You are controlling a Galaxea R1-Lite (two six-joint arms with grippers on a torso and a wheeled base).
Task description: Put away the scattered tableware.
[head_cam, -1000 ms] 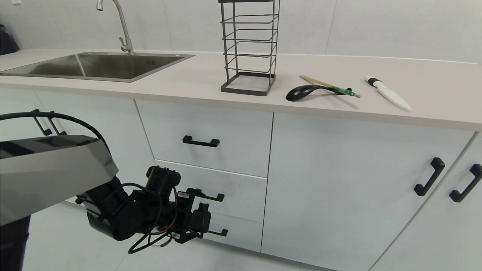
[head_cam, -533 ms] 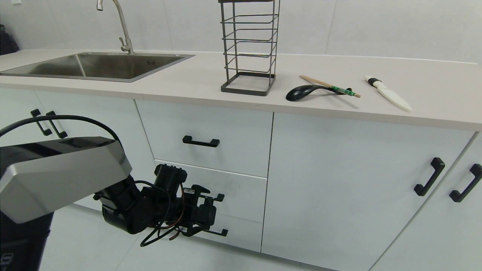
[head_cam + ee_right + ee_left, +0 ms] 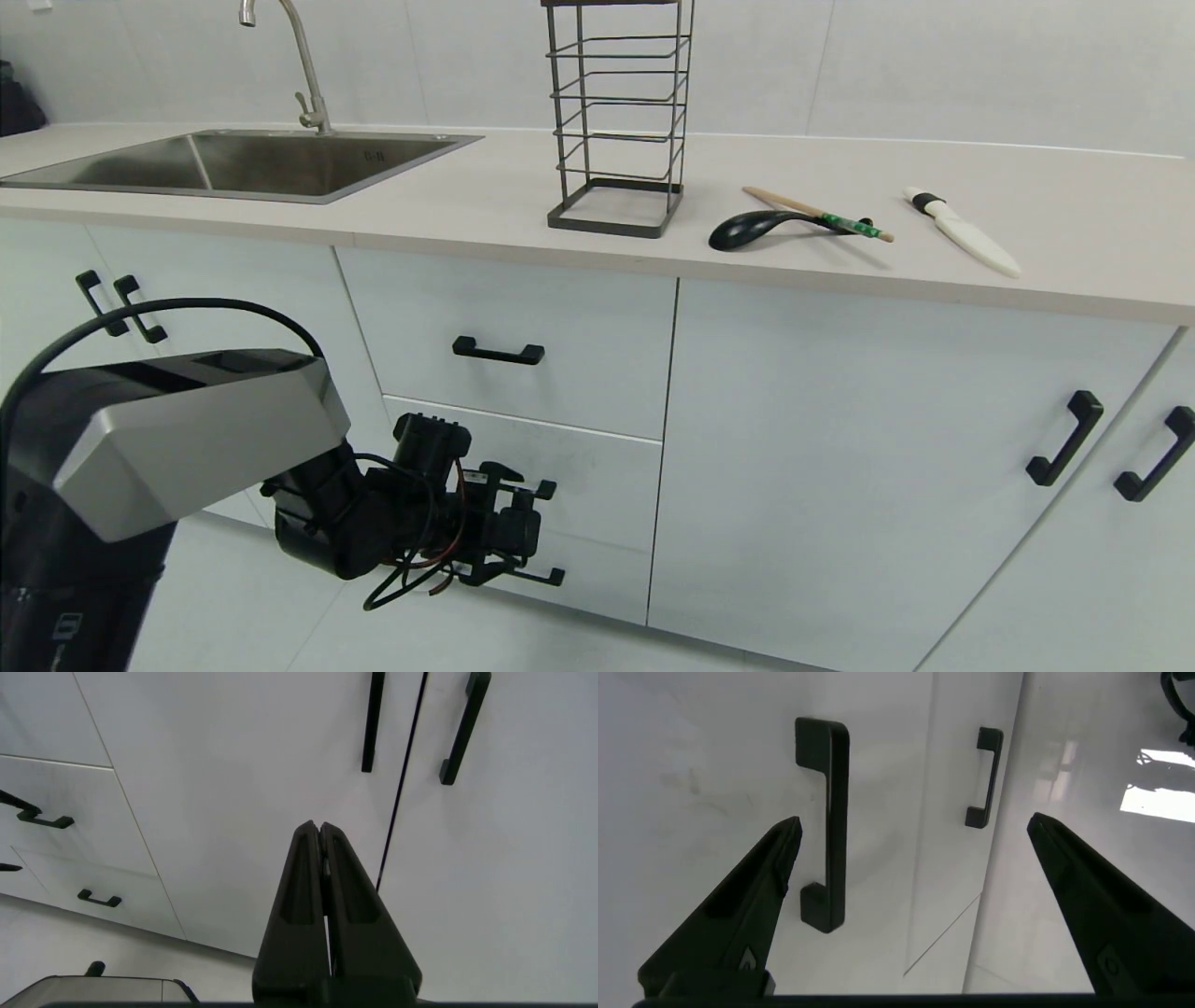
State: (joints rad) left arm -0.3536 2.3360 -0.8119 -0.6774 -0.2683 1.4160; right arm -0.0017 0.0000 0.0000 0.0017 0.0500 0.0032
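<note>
black left gripper (image 3: pixel 914 823), jaws wide, held low facing a drawer handle (image 3: pixel 827 826), closer than a second ago. right gripper (image 3: pixel 322 835) pressed closed. spoon (image 3: pixel 752 229), chopsticks (image 3: pixel 817 214), knife (image 3: pixel 962 231) lie on counter (image 3: pixel 467 196).

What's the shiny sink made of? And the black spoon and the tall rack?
Sink: likely stainless steel; brushed grey with soft reflections.
Black spoon: probably glossy plastic or lacquered wood; a highlight shines on its bowl, but I can't tell which.
Rack: thin metal wire, by the look, with a matte dark coating.
</note>
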